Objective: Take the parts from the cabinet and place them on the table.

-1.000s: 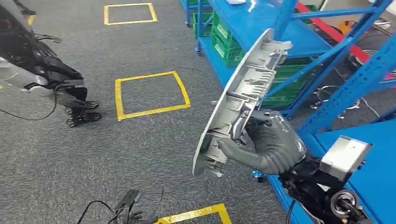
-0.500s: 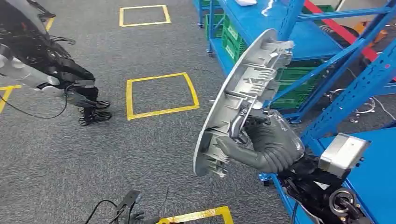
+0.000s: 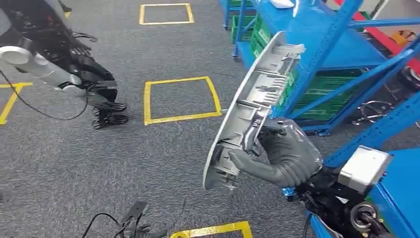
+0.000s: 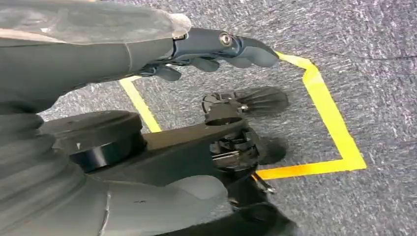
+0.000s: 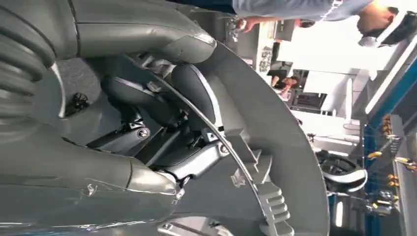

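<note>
Change: since one second ago the whole view has turned, so the camera moved; the grey part keeps its place in the right robot hand.
Right robot hand: fingers closed around the ribbed inner side of the one part, holding it upright, probably for carrying.
Left robot hand: hangs low over the floor, holding nothing; fingers seem apart.
Count: one part, two blue racks.

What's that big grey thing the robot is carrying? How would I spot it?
Start at the blue shelving; in front of it the right hand holds up a long, curved grey plastic part. Unlike the flat green crates behind, it stands on end, ribbed inside.
</note>
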Robot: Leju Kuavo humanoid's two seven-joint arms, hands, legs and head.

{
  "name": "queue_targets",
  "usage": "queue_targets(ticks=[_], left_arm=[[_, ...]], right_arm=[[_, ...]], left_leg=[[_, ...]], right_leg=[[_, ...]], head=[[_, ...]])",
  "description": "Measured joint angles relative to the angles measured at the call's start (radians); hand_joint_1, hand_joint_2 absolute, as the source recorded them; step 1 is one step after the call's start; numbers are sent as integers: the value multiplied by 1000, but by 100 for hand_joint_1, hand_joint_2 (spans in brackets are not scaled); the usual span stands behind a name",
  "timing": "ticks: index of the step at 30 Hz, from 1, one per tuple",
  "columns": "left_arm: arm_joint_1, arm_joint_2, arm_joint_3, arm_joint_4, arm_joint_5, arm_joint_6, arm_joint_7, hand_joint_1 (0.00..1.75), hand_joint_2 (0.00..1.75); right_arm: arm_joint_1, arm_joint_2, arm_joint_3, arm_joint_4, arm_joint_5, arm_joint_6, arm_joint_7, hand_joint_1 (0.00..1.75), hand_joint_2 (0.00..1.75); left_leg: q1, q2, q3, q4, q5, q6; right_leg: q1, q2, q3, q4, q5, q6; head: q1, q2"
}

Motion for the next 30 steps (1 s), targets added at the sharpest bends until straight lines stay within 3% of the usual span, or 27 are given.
queue_targets(ticks=[1,2,4,5,6,9,10,11,12,13,15,16,17,18,20,21,22,24,26,27,29,30], left_arm=[[0,0,0,0,0,0,0,0,175],[0,1,0,0,0,0,0,0,175],[0,0,0,0,0,0,0,0,175],[0,0,0,0,0,0,0,0,175],[-1,-2,0,0,0,0,0,0,175],[1,-2,0,0,0,-2,0,0,175],[2,-1,0,0,1,-2,0,0,175],[2,0,0,0,2,-2,0,0,175],[0,1,0,0,2,-2,0,0,175],[-2,1,0,0,1,-2,0,0,175],[1,1,0,0,1,-2,0,0,175],[2,1,0,0,1,-2,0,0,175],[3,1,0,0,1,-2,0,0,175],[3,2,0,0,1,-2,0,0,175],[1,3,0,0,1,-2,0,0,175],[-2,3,0,0,1,-2,0,0,175],[-3,2,0,0,0,-2,0,0,175],[0,3,0,0,0,-2,0,0,175],[0,3,0,0,0,-1,0,0,175],[-1,3,0,0,0,-1,0,0,175],[-1,2,0,0,0,-1,0,0,175],[0,2,0,0,0,-2,0,0,175]], right_arm=[[0,0,1,2,-1,0,0,175,175],[0,0,2,2,-1,0,0,175,175],[0,0,1,2,-1,0,0,175,175],[-1,0,1,2,-1,0,0,175,175],[-2,0,1,2,-1,1,0,175,175],[-3,0,2,2,-1,3,-1,175,175],[-4,0,2,2,-1,4,-2,175,175],[-5,1,2,2,-1,6,-2,175,175],[-5,1,3,2,-5,6,-3,175,175],[-6,1,2,2,-5,7,-3,175,175],[-5,1,2,5,-8,10,-2,175,175],[-5,1,3,6,-14,10,-2,175,175],[-5,1,4,8,-18,11,-2,175,175],[-5,1,4,9,-21,11,-2,175,175],[-5,1,4,10,-21,12,-3,175,175],[-6,1,4,10,-21,12,-3,175,175],[-6,1,4,10,-21,12,-3,175,175],[-6,1,4,10,-22,13,-3,175,175],[-6,1,4,10,-22,14,-3,175,175],[-7,1,3,10,-22,14,-3,175,175],[-5,1,3,10,-22,15,-4,175,175],[-4,1,3,10,-22,16,-4,175,175]], left_leg=[[-2,-4,1,0,0,0],[-3,-9,2,0,-1,1],[-4,-19,8,0,-1,1],[-4,-22,10,0,-2,0],[-6,-25,9,1,-3,-3],[-1,-30,2,-5,4,-17],[-6,-33,5,-10,7,-26],[-4,-18,1,6,-7,-28],[-4,-7,-22,51,-39,-32],[-1,-3,-62,134,-82,-37],[0,1,-144,298,-144,-43],[0,2,-162,328,-142,-45],[2,4,-150,301,-118,-46],[4,6,-114,229,-78,-46],[7,17,-15,42,-2,-44],[3,28,8,-11,-3,-42],[3,18,7,-9,4,-31],[-3,14,4,-6,2,-22],[2,11,8,-14,7,-9],[2,9,9,-14,7,-6],[0,6,9,-14,6,0],[-2,4,9,-13,6,1]], right_leg=[[0,0,-9,10,11,-2],[0,1,8,-33,45,-6],[2,6,95,-216,144,-18],[3,15,133,-296,178,-24],[7,28,150,-327,167,-29],[14,25,146,-338,170,-33],[6,22,152,-354,179,-42],[1,15,161,-365,186,-43],[1,13,163,-368,187,-47],[1,7,162,-368,188,-50],[1,-1,160,-368,187,-50],[1,-3,160,-368,187,-50],[1,-5,161,-368,187,-50],[1,-7,162,-367,186,-49],[0,-9,164,-362,181,-41],[8,-8,160,-355,176,-33],[9,-8,158,-353,174,-30],[6,-11,160,-355,175,-22],[1,-10,156,-341,161,-10],[0,-6,141,-301,131,-7],[0,-2,62,-127,45,-3],[0,0,23,-45,16,-2]], head=[[1,0],[1,0],[2,0],[3,0],[2,0],[5,0],[5,0],[0,0],[-5,0],[-12,0],[-14,0],[-17,0],[-22,0],[-25,0],[-31,0],[-35,0],[-33,0],[-22,0],[-23,0],[-18,0],[-6,0],[-5,0]])
